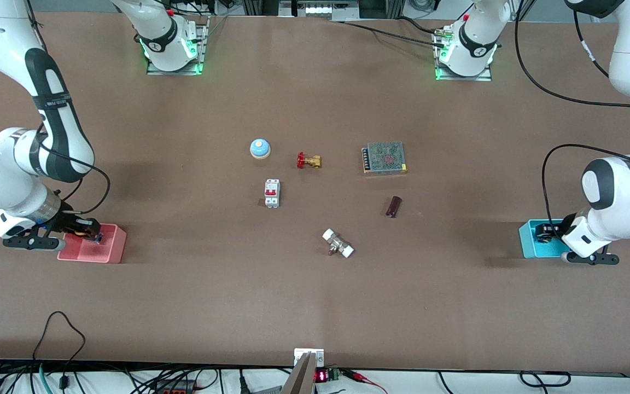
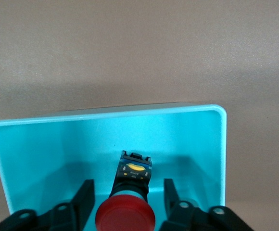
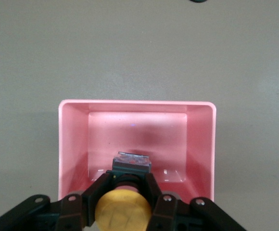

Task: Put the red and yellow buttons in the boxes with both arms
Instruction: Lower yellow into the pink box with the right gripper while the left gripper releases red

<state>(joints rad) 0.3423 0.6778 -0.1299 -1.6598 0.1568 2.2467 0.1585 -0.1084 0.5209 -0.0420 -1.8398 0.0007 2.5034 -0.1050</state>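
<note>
The red button (image 2: 125, 216) lies inside the cyan box (image 2: 43, 144), cap toward the wrist camera, black base with a yellow label pointing into the box. My left gripper (image 2: 127, 199) is open and straddles it with a gap on each side. In the front view the left gripper (image 1: 546, 233) is in the cyan box (image 1: 529, 246) at the left arm's end, and the red button is hidden. My right gripper (image 3: 126, 190) is shut on the yellow button (image 3: 122, 211), held up over the pink box (image 3: 137, 130). The pink box (image 1: 108, 250) stands at the right arm's end, with the right gripper (image 1: 88, 234) above it.
Mid-table lie a blue dome bell (image 1: 260, 148), a brass valve with a red handle (image 1: 308, 161), a white circuit breaker (image 1: 272, 193), a metal power supply (image 1: 384, 157), a dark cylinder (image 1: 394, 206) and a white-ended fitting (image 1: 338, 243).
</note>
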